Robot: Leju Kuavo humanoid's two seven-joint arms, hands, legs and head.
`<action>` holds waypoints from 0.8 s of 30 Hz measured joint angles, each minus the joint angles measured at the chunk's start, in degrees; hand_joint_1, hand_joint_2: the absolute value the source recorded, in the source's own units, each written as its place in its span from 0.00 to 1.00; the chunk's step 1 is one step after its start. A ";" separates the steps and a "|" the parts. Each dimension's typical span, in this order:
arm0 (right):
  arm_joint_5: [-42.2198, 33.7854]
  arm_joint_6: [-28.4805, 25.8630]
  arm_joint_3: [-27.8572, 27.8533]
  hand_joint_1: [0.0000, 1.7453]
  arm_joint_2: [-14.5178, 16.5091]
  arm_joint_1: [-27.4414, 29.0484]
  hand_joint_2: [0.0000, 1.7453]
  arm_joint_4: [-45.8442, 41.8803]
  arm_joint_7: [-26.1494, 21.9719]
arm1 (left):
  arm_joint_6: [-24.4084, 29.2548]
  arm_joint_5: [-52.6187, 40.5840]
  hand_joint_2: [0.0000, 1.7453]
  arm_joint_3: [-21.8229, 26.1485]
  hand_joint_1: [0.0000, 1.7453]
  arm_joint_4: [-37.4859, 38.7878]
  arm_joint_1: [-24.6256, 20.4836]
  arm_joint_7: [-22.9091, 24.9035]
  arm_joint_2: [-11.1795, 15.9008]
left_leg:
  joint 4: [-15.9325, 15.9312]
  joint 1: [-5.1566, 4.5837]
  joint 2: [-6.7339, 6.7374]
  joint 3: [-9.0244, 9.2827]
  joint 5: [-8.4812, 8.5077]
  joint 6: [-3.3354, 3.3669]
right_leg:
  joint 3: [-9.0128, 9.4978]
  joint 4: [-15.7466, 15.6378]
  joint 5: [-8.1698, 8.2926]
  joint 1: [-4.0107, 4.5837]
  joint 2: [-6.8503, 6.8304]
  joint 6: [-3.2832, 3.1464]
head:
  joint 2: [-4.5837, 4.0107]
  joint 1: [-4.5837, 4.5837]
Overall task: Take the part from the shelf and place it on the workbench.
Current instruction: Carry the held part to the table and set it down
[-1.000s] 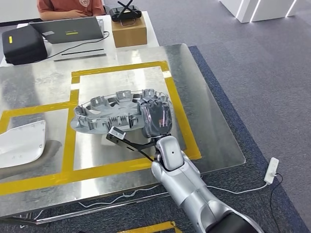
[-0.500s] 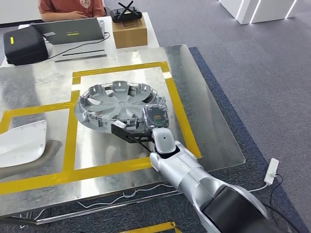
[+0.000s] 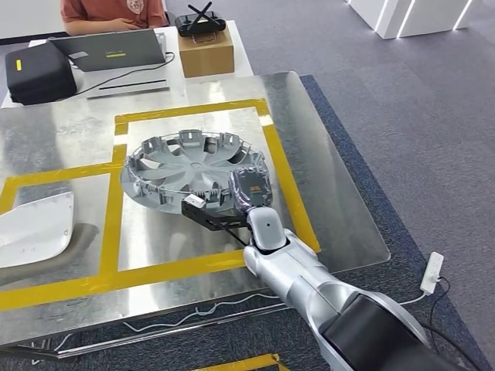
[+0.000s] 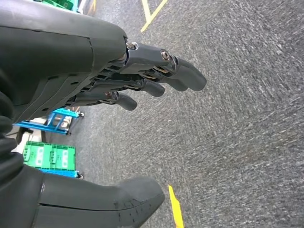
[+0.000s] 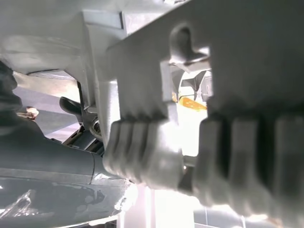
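Observation:
The part is a grey wheel cover [image 3: 186, 162], lying inner side up inside the yellow-taped square on the metal workbench [image 3: 332, 201]. Its far-left rim is down on the metal, while the near-right rim is slightly raised. My right hand [image 3: 250, 188] grips that near-right rim, with a black bracket reaching out beside it. In the right wrist view the cover's ribbed rim [image 5: 215, 71] is very close, with my dark fingers [image 5: 53, 161] tucked under it. My left hand [image 4: 107, 95] hangs over grey carpet with its fingers spread and nothing in them.
A white curved panel [image 3: 32, 228] lies on the bench's left side. Behind the bench a white table holds a cardboard box [image 3: 206, 50], a laptop [image 3: 114, 48] and a black case [image 3: 38, 69], with a person [image 3: 110, 11] seated there. A power strip [image 3: 433, 270] lies on the carpet at right.
The wheel cover has come down from a raised tilt onto the bench inside the yellow square. My right hand came down with it and still holds the rim.

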 joint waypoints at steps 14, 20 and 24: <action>0.68 -2.60 -0.36 0.00 -0.04 1.52 0.00 1.19 -0.78 | 0.30 -0.98 1.00 0.06 0.00 0.00 0.00 -0.91 0.03 | 0.00 0.00 0.00 -0.10 -0.02 0.00 | -0.10 0.00 -0.04 0.01 0.00 -0.01 | 0.00 0.01; 0.66 -2.79 -0.49 0.00 -0.07 1.79 0.00 1.50 -1.09 | 0.08 -1.15 0.00 0.09 0.00 0.00 0.01 -0.38 0.03 | 0.00 0.00 0.00 -0.20 -0.03 0.00 | -0.18 0.00 -0.04 0.00 0.00 -0.01 | 0.00 0.00; -0.98 -2.85 -0.96 0.00 -0.05 1.95 0.00 1.62 -2.95 | -0.68 -1.06 0.00 0.22 0.00 0.00 0.05 0.49 0.04 | 0.00 0.00 0.00 -0.25 -0.03 0.00 | -0.23 0.00 -0.04 0.00 -0.01 -0.01 | 0.00 -0.01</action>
